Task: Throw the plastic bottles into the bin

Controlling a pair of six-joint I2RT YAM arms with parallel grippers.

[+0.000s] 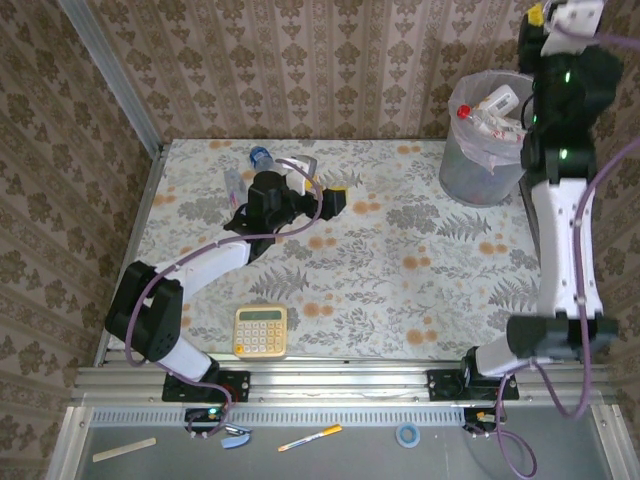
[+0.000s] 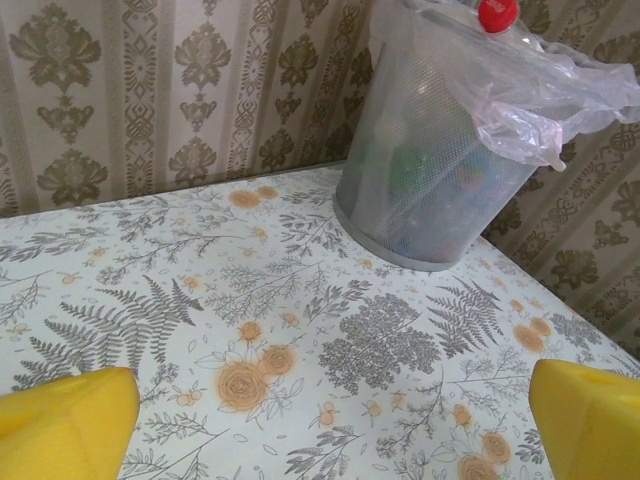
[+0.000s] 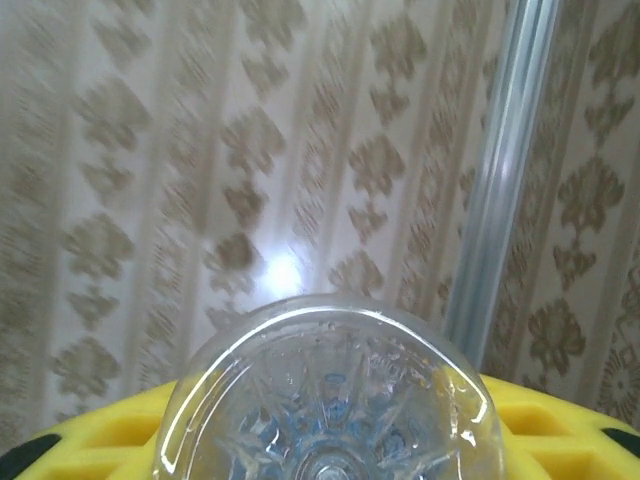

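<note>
We start with the table (image 1: 420, 270), which carries the bin (image 1: 475, 178) at its far right corner, with several bottles (image 1: 497, 105) inside. The right arm (image 1: 565, 230) stands tall just right of the bin. Its right claw (image 1: 558, 15) is above the bin's mouth and a little to the right.

In the wrist view that claw is opening around a clear bottle (image 3: 325, 400). We see the bottle base-on, so its long axis runs along the fingers. We judge the coming move turns on this: the bin's mouth lies below and left of the claw, so the bottle must come over the rim to drop in.

Well left of the bin, a blue-capped bottle (image 1: 261, 157) lies near the table's far edge. The left claw (image 1: 338, 200), jaws apart and empty, is the nearer one, yet it faces the bin.
</note>
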